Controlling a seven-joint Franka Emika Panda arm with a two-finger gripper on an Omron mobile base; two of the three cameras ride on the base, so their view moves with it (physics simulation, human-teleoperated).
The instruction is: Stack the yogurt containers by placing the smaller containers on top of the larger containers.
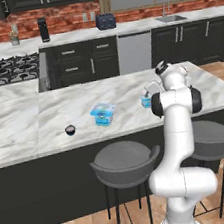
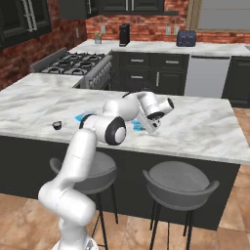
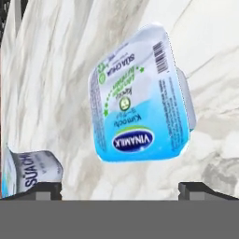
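Three yogurt containers stand on the marble island counter (image 1: 57, 104). The tiny dark round cup (image 1: 70, 130) (image 2: 57, 125) is farthest left. The wide light-blue tub (image 1: 103, 113) (image 2: 84, 117) sits in the middle, partly behind my arm in the right base view. The medium blue cup (image 1: 145, 100) (image 2: 137, 128) is on the right, directly under my hand. My gripper (image 1: 150, 93) (image 2: 146, 128) (image 3: 121, 189) hangs open just above it, holding nothing. In the hand view the medium cup's blue printed lid (image 3: 140, 98) lies beyond the spread fingertips (image 3: 44, 189), and another container (image 3: 30, 170) peeks in at lower left.
Two grey bar stools (image 1: 123, 163) (image 1: 216, 137) stand against the island's near edge. A gas stove (image 1: 7, 70) is at the far left. The back counter carries a toaster (image 1: 105, 21), a dark coffee machine (image 1: 43, 28) and a sink (image 1: 170, 18).
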